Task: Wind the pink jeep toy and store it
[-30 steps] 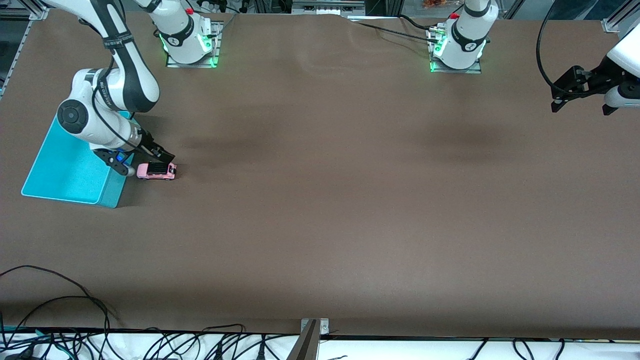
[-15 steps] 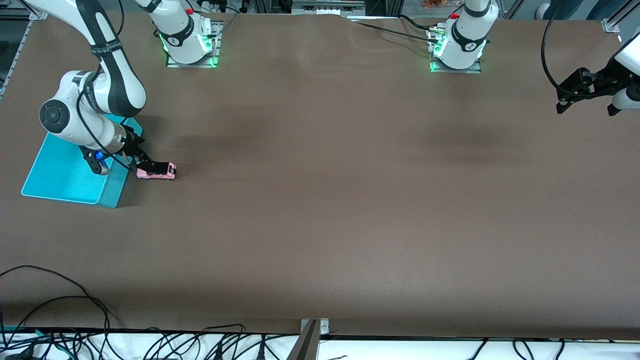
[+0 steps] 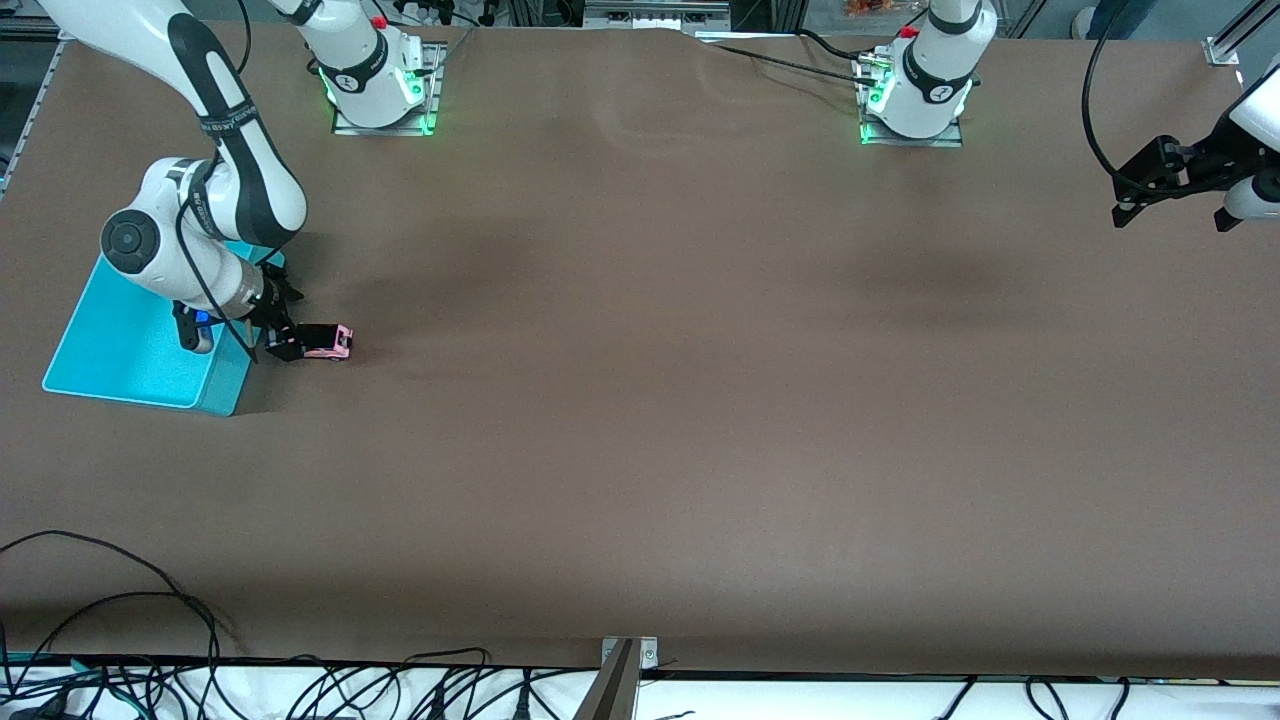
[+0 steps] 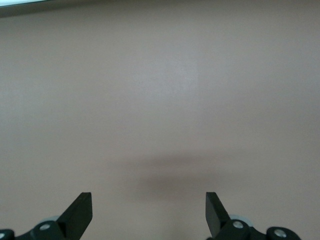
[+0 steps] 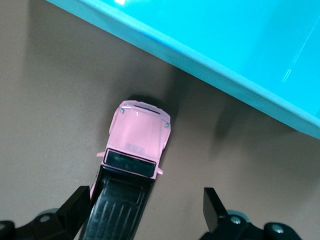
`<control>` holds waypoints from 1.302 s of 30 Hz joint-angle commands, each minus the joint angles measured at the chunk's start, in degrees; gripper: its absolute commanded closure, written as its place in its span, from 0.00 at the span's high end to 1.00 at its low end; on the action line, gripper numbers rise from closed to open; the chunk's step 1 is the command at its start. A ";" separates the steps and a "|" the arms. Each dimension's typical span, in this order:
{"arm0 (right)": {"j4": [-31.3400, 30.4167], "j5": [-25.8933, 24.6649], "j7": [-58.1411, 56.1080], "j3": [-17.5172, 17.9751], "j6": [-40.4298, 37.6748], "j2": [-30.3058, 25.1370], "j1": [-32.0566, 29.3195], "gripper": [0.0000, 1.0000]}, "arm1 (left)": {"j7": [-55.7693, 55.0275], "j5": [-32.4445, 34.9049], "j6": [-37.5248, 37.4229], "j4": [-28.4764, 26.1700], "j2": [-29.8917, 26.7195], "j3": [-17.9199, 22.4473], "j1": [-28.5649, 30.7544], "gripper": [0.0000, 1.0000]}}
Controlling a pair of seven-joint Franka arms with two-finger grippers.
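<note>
The pink jeep toy [image 3: 328,342] is seen standing on the table just beside the turquoise bin [image 3: 130,345], on the bin's side toward the left arm's end, and it has not shifted over the last second. What has changed is the right gripper [image 3: 283,340]: it has been brought lower and closer over the toy's bin-side end. A grasp is judged to be in preparation, with winding and storing not yet done. Its fingers are spread wide and nothing is held; in the right wrist view the toy [image 5: 135,150] lies between them, against one finger [image 5: 80,207] and apart from the other. The left gripper [image 3: 1170,185] waits, wide open and empty, well apart from the bin.
</note>
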 commanded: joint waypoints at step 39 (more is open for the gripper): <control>0.19 0.81 2.22 0.72 2.93 2.66 0.05 0.00 | -0.16 -0.93 -2.35 -0.30 -0.08 0.15 0.97 1.00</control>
